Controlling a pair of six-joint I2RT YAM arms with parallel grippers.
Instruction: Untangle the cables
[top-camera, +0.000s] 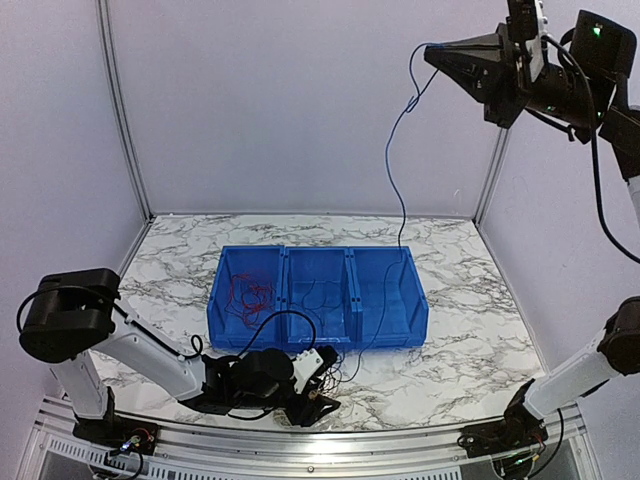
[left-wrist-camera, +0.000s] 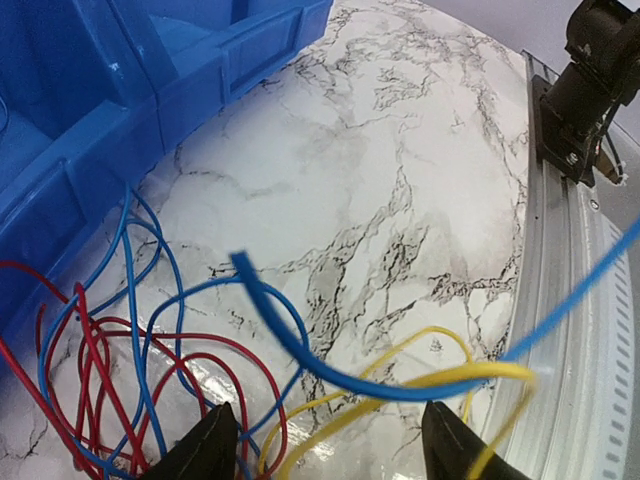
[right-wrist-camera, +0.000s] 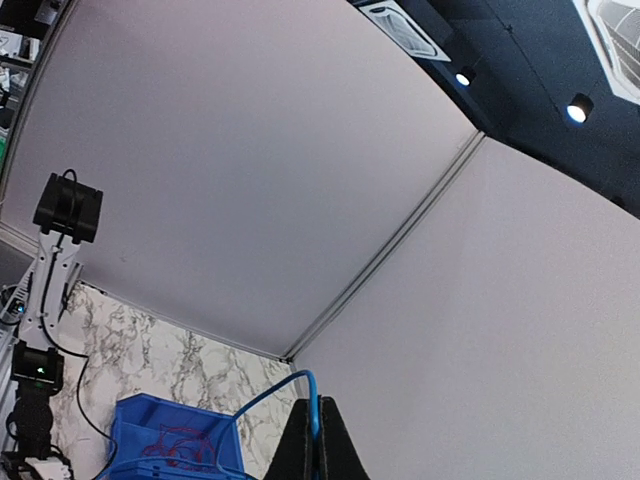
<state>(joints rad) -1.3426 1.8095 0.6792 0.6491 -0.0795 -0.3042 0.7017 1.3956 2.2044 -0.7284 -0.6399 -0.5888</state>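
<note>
Top external view: blue bin (top-camera: 385, 333) on marble table (top-camera: 480, 330). Right gripper (top-camera: 430, 49), high, pinches a blue cable (top-camera: 389, 160); left gripper (left-wrist-camera: 328, 440), fingers spread, sits over seemingly tangled red, blue, yellow cables (left-wrist-camera: 131, 330).

One blue plastic storage bin (top-camera: 222, 330) with three compartments stands at centre frame, flanked by two black-and-white robot arms: the left arm (top-camera: 150, 360) at lower left, the right arm (top-camera: 575, 370) at right. One thin blue cable (top-camera: 392, 160) hangs from upper right; one tangle of thin red wire (top-camera: 250, 292) lies in the leftmost compartment. The left wrist close-up shows three wire colours, red, blue and yellow wire (left-wrist-camera: 500, 370), strands too overlapped to count
</note>
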